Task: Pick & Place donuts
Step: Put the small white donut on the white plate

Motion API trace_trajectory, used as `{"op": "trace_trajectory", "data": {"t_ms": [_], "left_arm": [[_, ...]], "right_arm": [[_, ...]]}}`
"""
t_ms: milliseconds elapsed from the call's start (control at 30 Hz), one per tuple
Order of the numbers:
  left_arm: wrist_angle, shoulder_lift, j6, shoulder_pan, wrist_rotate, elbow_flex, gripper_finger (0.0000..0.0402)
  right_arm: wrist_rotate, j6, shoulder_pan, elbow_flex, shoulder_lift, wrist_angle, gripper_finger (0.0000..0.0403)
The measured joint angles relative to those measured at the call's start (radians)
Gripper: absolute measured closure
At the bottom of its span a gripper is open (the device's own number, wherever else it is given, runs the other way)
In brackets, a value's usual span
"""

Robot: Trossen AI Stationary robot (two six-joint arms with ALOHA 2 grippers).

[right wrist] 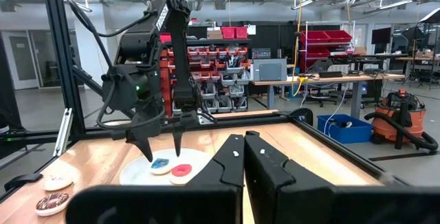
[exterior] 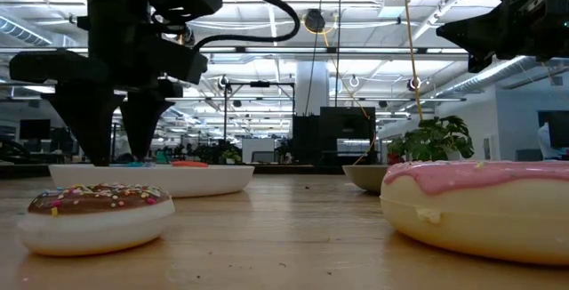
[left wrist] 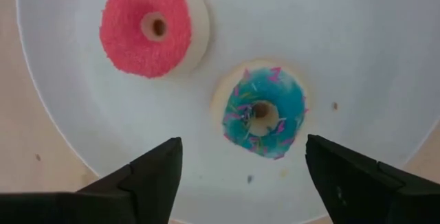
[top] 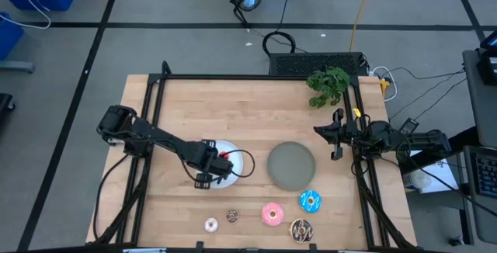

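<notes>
Wooden counter (top: 256,113) first: the left gripper (left wrist: 244,176), jaws spread and empty, hangs over the white plate (left wrist: 357,38) holding tiny red donut (left wrist: 146,26) and tiny blue donut (left wrist: 261,110). Lifting carelessly might nudge either. Right gripper (right wrist: 244,157) is closed, parked aside.

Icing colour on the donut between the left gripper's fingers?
Blue icing with sprinkles on the donut; left wrist view.

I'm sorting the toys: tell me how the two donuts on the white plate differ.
The red donut has plain, grainy red icing; the blue donut has blue icing with coloured sprinkles. The blue donut lies between the left gripper's open fingers; the red donut lies beyond them. Both are small rings lying flat on the white plate.
</notes>
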State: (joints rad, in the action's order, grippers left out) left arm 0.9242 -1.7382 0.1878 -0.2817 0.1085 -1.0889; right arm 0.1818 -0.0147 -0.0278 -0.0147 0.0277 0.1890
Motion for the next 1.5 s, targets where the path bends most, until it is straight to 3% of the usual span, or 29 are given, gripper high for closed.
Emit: {"op": "trace_trajectory", "data": {"t_ms": [233,467,567,700,867,933,1267,1500], "left_arm": [[0.038,0.048,0.035,0.000,0.021,-0.054,0.0094],[0.152,0.086,0.178,-0.039,-0.092,-0.262,0.0114],[0.202,0.084,0.188,-0.102,-0.071,-0.357,0.0155],[0.198,0.084,0.232,-0.186,-0.014,-0.432,0.0239],[0.203,0.081,0.357,-0.240,-0.013,-0.452,0.0364],[0.202,0.067,0.372,-0.257,-0.025,-0.452,0.0391],[0.013,-0.079,0.340,-0.353,-0.047,-0.452,0.0371],[0.009,-0.134,0.335,-0.382,-0.087,-0.452,0.0371]], "right_arm": [[0.000,0.000,0.000,0.000,0.000,0.000,0.0403],[0.000,0.000,0.000,0.000,0.000,0.000,0.0403],[0.000,0.000,0.000,0.000,0.000,0.000,0.0403],[0.000,0.000,0.000,0.000,0.000,-0.006,0.0403],[0.000,0.000,0.000,0.000,0.000,-0.007,0.0403],[0.000,0.004,0.000,0.000,0.000,-0.006,0.0403],[0.004,0.057,0.000,0.000,0.000,0.025,0.0403],[0.004,0.061,0.000,0.000,0.000,0.024,0.0403]]}}
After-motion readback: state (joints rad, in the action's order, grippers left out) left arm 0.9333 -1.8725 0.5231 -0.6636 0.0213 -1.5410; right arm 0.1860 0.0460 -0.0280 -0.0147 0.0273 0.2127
